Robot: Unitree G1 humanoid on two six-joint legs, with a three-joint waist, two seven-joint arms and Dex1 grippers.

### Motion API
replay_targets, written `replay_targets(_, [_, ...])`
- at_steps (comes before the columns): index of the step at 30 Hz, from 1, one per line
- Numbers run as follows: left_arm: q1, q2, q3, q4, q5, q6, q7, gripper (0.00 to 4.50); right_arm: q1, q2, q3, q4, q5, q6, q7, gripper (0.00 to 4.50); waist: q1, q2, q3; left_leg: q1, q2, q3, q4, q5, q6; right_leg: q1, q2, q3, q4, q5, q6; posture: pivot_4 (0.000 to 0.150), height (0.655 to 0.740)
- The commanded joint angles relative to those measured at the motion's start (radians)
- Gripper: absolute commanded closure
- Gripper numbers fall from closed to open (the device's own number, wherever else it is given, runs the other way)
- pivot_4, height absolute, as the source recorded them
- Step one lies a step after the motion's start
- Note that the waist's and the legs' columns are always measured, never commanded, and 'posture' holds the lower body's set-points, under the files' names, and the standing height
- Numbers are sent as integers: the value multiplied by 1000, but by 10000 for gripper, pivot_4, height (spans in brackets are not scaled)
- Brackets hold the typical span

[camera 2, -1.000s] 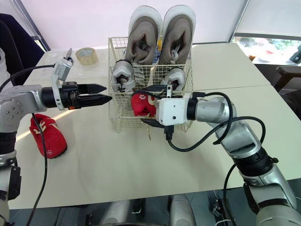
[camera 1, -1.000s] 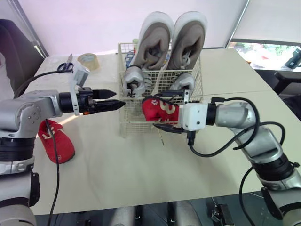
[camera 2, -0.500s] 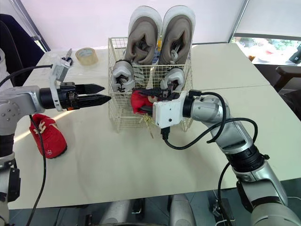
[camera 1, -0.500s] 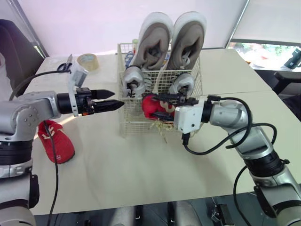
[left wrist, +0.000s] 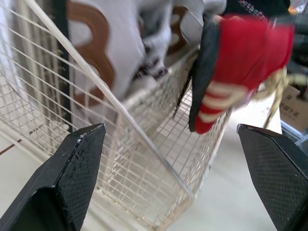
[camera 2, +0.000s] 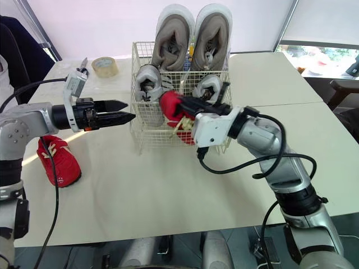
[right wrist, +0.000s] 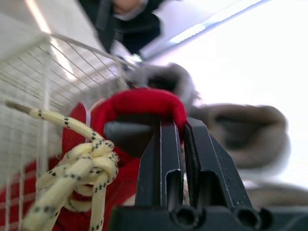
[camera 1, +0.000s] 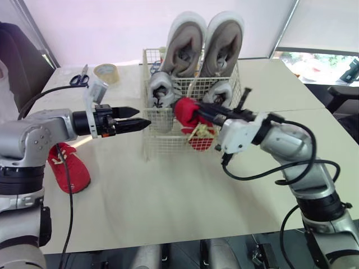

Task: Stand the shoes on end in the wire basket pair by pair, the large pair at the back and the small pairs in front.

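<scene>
My right gripper [camera 1: 203, 114] is shut on the collar of a small red shoe [camera 1: 189, 114] with yellow laces. It holds the shoe up at the front rim of the wire basket [camera 1: 162, 143], and the shoe [right wrist: 139, 103] shows pinched between the fingers. A large grey pair [camera 1: 205, 39] stands on end at the back of the basket, with a small grey pair [camera 1: 161, 84] in front of it. The second red shoe [camera 1: 68, 167] lies on the table to the left. My left gripper [camera 1: 139, 123] is open and hovers just left of the basket with nothing between its fingers [left wrist: 72, 178].
A roll of tape [camera 1: 105, 72] and scissors [camera 1: 78, 78] lie at the table's back left. The table's front and right side offer free room. A person in dark clothing [right wrist: 126, 17] is off to the left of the table.
My right gripper has shut on the red shoe and lifted it from inside the front of the basket up to rim height. The left arm has barely moved.
</scene>
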Motion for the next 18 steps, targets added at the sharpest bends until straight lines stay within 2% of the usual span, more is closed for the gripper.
replay_targets(1, [-54, -17, -17, 30, 26, -40, -31, 0, 49, 25, -51, -118, -27, 50, -58, 43970, 1, 0, 0, 0, 0, 0, 0, 0, 0, 0, 0, 0, 0, 0, 0, 1500, 7400])
replay_targets(7, [-92, -44, -45, 82, 62, -71, -65, 0, 153, 30, -43, -197, -64, 117, -55, 43970, 3, 0, 0, 0, 0, -1, 0, 2, 2, 1, 1, 0, 0, 0, 0, 1500, 7400])
replay_targets(18, [-110, -64, -45, 105, 100, -89, -92, 0, 263, 14, -128, -329, -86, 253, -57, 43970, 8, -1, 0, 0, -1, -1, 1, 3, 3, 2, -1, 0, 0, -1, -3, 1500, 7400])
